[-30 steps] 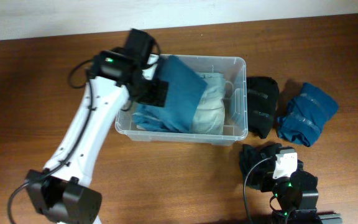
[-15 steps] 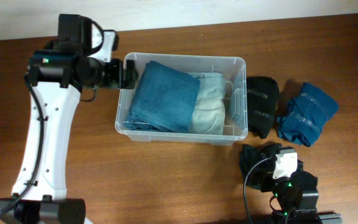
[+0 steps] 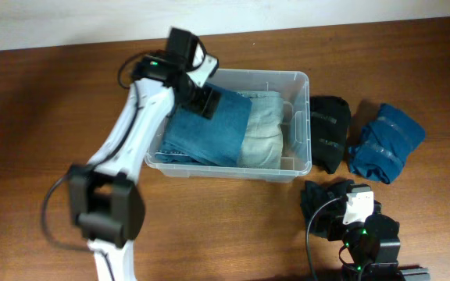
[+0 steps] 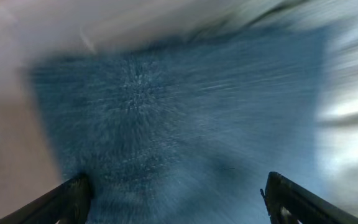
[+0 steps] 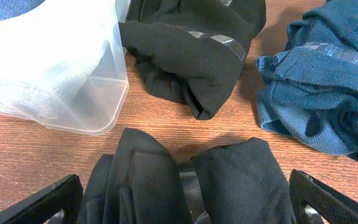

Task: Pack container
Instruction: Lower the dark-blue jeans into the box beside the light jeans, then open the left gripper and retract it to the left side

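Observation:
The clear plastic container [image 3: 304, 117] stands mid-table and holds a folded blue garment [image 3: 209, 133] and a pale light-blue one [image 3: 262, 133]. My left gripper [image 3: 206, 100] is open just above the blue garment's back left part; in the blurred left wrist view the blue cloth [image 4: 185, 124] fills the frame between the spread fingers [image 4: 176, 199]. My right gripper [image 5: 185, 202] is open at the near right, its fingers either side of a black folded garment [image 5: 185, 180], also seen from overhead [image 3: 323, 204]. The container's corner [image 5: 104, 93] shows in the right wrist view.
A second black folded garment [image 3: 329, 133] lies right of the container, also in the right wrist view [image 5: 191, 50]. A blue bundled garment [image 3: 385, 142] lies further right, also in the right wrist view [image 5: 322, 87]. A pale wall runs along the table's far edge.
My left arm dropped the blue garment into the container, swung out to the left, then came back over the garment's back left. The right arm has not moved.

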`<action>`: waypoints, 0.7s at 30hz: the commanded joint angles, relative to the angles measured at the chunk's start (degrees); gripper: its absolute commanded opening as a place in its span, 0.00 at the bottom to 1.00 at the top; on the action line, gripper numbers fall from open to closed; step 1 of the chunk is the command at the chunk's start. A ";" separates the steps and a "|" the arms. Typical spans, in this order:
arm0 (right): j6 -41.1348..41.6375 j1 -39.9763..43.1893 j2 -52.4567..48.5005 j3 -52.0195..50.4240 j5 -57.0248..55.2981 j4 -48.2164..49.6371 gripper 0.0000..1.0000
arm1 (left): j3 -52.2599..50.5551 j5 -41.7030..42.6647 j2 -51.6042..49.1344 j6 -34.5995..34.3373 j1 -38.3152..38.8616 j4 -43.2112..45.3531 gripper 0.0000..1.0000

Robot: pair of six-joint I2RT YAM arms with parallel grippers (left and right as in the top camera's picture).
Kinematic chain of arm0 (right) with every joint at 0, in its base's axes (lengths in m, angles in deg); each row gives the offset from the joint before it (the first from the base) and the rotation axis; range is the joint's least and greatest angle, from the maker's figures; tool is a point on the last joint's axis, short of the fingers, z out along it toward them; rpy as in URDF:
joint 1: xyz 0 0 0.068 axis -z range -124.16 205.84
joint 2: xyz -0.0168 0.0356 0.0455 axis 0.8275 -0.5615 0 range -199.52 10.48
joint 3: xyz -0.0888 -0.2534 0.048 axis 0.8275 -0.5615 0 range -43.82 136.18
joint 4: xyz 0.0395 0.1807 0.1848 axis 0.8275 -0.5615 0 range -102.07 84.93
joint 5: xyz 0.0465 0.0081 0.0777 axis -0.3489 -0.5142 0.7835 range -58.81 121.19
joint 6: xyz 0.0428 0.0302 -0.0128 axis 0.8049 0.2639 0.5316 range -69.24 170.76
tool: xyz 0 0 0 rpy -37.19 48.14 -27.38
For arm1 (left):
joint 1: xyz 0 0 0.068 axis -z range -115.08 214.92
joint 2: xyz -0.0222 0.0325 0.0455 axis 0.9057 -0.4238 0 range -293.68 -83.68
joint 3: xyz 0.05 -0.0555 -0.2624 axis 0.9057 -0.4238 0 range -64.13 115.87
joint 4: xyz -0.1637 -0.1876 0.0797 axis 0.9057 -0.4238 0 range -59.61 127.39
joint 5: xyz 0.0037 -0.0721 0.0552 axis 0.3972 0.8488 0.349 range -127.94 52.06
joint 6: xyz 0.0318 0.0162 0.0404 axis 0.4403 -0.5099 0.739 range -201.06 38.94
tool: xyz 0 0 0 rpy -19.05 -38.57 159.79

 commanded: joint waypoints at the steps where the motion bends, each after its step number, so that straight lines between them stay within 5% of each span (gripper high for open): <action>1: -0.33 0.48 0.44 -0.33 0.52 0.20 0.99 | 0.35 -4.48 -6.60 -5.40 -1.44 -1.46 0.89; 9: -0.33 0.48 0.44 -0.33 0.52 0.20 0.99 | 1.11 -4.26 -9.86 -9.46 -2.49 -5.77 0.81; 15: -0.33 0.48 0.44 -0.33 0.52 0.17 0.98 | 11.58 -1.62 -4.46 -9.79 -2.45 -13.70 0.80; 21: -0.33 0.48 0.44 -0.33 0.52 0.20 0.98 | 28.33 -1.92 3.45 -10.10 -3.02 -21.94 0.93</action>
